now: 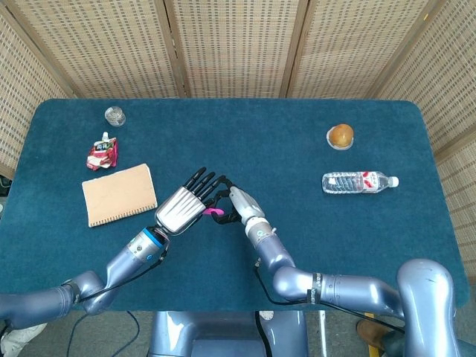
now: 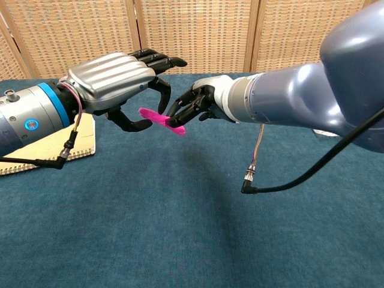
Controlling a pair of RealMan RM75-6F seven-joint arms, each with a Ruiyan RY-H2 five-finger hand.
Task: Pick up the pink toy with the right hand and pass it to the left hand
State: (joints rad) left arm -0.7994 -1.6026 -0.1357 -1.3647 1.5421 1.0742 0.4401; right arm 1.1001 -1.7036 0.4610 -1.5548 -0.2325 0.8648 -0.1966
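The pink toy (image 2: 161, 119) is a thin flat strip held above the blue table. My right hand (image 2: 195, 105) pinches its right end between dark fingertips. The toy's left end reaches in under the spread fingers of my left hand (image 2: 120, 78), between its curled thumb and the fingers above; I cannot tell whether they touch it. In the head view the two hands meet at mid-table, left hand (image 1: 186, 204) beside right hand (image 1: 238, 203), with only a sliver of the pink toy (image 1: 213, 212) showing between them.
A tan notebook (image 1: 119, 194) lies to the left of the hands. A red pouch (image 1: 102, 154) and a small glass jar (image 1: 114, 115) are at the far left. A bun (image 1: 341, 135) and a lying water bottle (image 1: 359, 181) sit at the right.
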